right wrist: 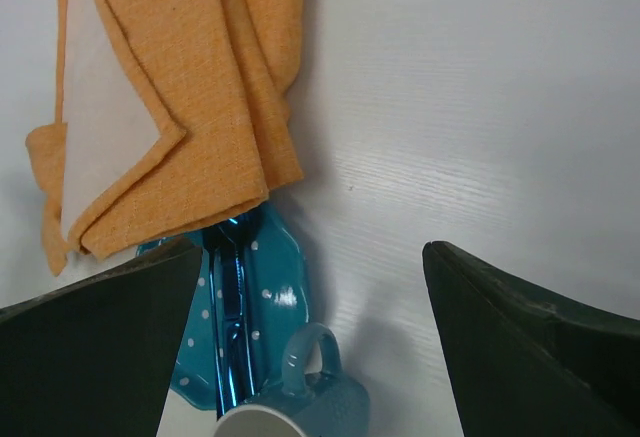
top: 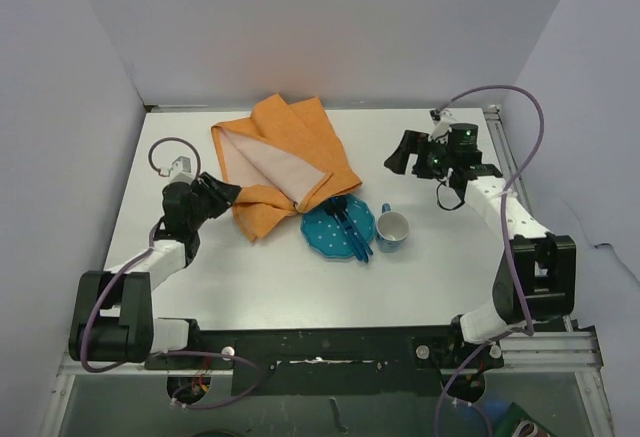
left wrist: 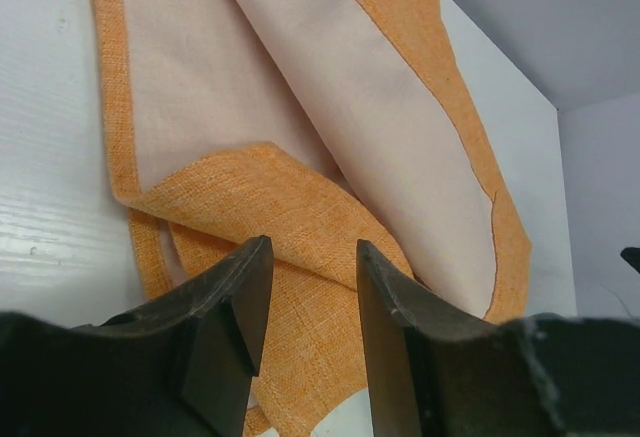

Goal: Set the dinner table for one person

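A folded orange cloth [top: 285, 147] with a pale lining lies at the back middle of the white dinner table [top: 300, 287]. My left gripper [top: 228, 193] sits low at the cloth's near left corner. In the left wrist view its jaws [left wrist: 313, 247] stand partly apart, and a fold of the cloth [left wrist: 300, 97] lies between and beyond them, unpinched. A blue dotted plate [top: 322, 229] carrying blue cutlery [top: 350, 229] is tucked partly under the cloth's near edge. A blue mug [top: 392, 229] stands to its right. My right gripper [top: 396, 160] hovers wide open and empty behind the mug [right wrist: 320, 407].
White walls close in the table at the back and on both sides. A black frame rail [top: 330, 342] runs along the near edge between the arm bases. A cable loop [top: 170, 157] rises from my left wrist. Bare tabletop shows right of the mug.
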Robot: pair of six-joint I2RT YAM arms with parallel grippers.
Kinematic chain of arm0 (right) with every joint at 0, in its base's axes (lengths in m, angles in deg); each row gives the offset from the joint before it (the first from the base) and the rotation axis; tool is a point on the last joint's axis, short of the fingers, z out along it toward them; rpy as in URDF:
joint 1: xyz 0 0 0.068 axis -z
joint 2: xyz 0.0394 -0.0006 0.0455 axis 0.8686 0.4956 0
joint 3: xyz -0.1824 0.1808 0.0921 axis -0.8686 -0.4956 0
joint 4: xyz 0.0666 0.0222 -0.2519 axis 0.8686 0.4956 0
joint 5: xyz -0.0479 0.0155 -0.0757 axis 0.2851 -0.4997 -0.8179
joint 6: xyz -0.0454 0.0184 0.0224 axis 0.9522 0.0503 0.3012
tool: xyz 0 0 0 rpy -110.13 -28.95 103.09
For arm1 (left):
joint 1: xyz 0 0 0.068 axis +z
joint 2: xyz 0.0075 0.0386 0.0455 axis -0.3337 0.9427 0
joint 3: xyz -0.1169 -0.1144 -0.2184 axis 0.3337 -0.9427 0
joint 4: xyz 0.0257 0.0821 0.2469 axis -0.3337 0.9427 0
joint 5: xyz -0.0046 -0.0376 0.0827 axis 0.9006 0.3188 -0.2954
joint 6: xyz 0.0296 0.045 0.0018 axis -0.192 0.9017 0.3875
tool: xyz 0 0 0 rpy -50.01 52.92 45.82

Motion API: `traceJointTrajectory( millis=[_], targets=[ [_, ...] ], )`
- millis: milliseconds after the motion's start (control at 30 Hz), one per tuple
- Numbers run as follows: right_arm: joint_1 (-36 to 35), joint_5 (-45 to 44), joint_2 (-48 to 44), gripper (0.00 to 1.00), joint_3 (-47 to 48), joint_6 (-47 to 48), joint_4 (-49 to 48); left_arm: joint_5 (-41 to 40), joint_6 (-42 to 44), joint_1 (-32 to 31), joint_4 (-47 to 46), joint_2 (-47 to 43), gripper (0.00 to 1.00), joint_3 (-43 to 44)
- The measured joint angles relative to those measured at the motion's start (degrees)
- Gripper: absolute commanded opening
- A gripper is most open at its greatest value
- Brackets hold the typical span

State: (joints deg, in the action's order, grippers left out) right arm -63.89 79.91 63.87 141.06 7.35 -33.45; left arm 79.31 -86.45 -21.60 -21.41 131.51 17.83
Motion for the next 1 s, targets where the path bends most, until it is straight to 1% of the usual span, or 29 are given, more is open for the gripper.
traceJointTrajectory(
  millis=[67,200,367,500,600,667,833,1000],
  targets=[
    [-0.61,4.15,3.85,0.99,2.14,-0.04,-0.02,-1.33,1.16,-1.31,2.49,-0.68,0.43,1.4],
    [-0.57,10.93,10.75,1.0,7.63,-0.42,0.52,-7.28,4.66,-4.39,10.62,-3.41,0.45,5.57],
    [-0.76,20.35,22.6,0.99,21.86,-0.68,2.97,-15.21,6.99,-6.84,17.79,-6.86,0.45,8.39],
    [-1.55,25.33,30.75,0.98,31.78,-0.07,5.99,-17.77,7.1,-7.06,21.92,-6.75,0.45,9.35],
    [-2.97,27.02,35.43,0.98,37.16,1.33,9.86,-18.32,7.08,-8.02,23.63,-6.32,0.45,10.01],
    [-3.98,27.56,37.24,0.98,38.97,2.05,12.28,-19.1,7.1,-9.25,24.28,-5.92,0.45,10.49],
    [-5.79,28.17,39.67,0.98,41.64,4.15,17.75,-21.59,7.56,-11.65,27.28,-4.5,0.45,12.61],
    [-6.25,27.76,41.09,0.98,43.21,6.69,21.97,-24.04,8.13,-11.85,29.92,-4.44,0.45,12.83]
  ],
)
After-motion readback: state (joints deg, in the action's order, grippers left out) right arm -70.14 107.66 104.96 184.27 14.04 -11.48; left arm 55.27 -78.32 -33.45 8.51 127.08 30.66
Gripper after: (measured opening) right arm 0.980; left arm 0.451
